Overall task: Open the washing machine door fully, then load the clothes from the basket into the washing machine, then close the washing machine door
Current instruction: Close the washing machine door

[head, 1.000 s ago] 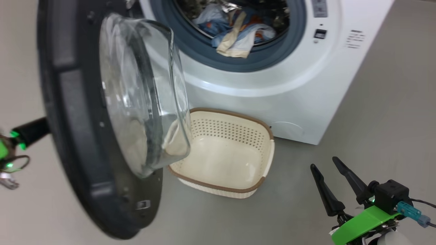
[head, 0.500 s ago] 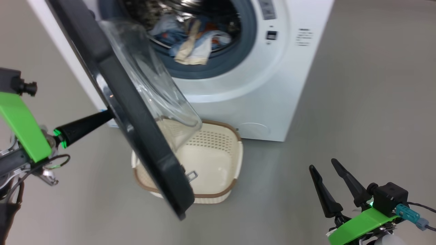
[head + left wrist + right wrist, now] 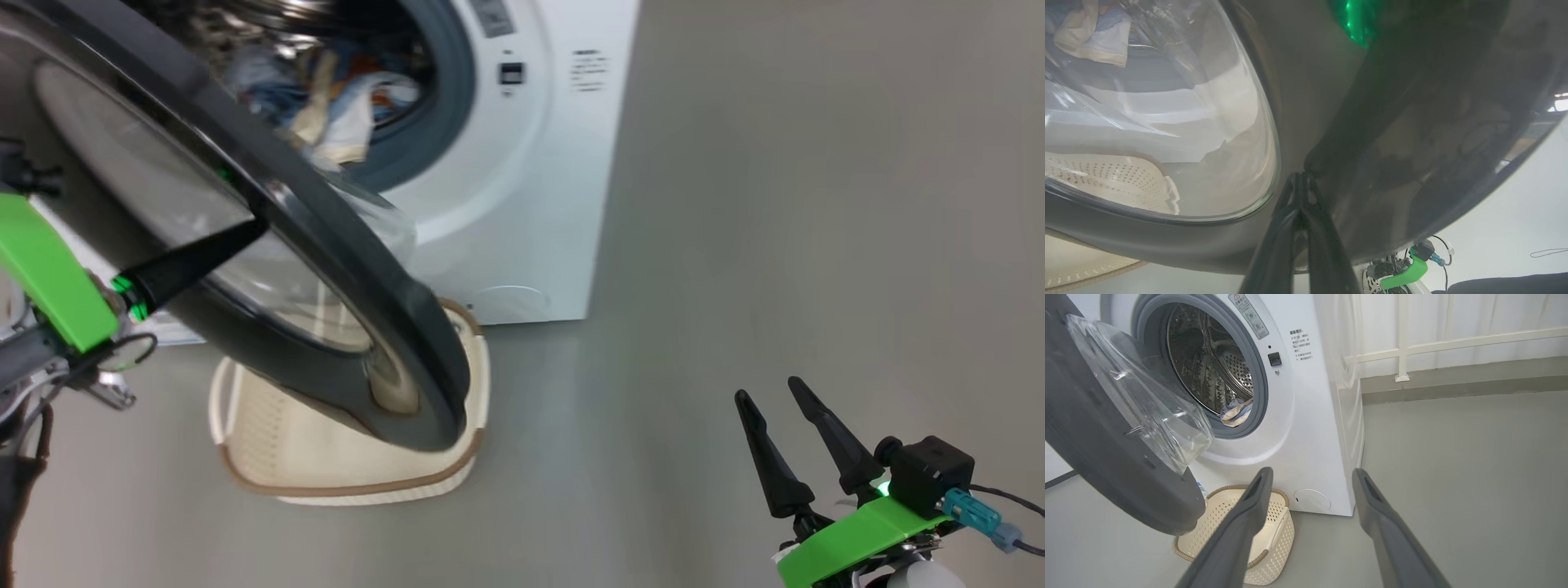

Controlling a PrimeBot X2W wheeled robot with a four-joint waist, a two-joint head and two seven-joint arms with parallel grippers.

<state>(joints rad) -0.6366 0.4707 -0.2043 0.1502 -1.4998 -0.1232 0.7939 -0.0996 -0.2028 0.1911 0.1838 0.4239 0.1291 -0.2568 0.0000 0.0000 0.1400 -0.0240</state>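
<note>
Head view looks steeply down on the door (image 3: 359, 278) and basket (image 3: 351, 490). Left wrist view sits hard against the door. Right wrist view, low and farther back, faces the washer (image 3: 1310, 437); all three share door and basket.

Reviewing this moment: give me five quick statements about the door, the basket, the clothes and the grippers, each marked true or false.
1. The washing machine door is latched shut. False: it stands partly open.
2. The left gripper is shut, its tip against the door's black rim. True.
3. The right gripper holds a garment. False: it is open and empty.
4. Clothes lie in the drum. True.
5. The basket stands on the floor before the washing machine. True.
</note>
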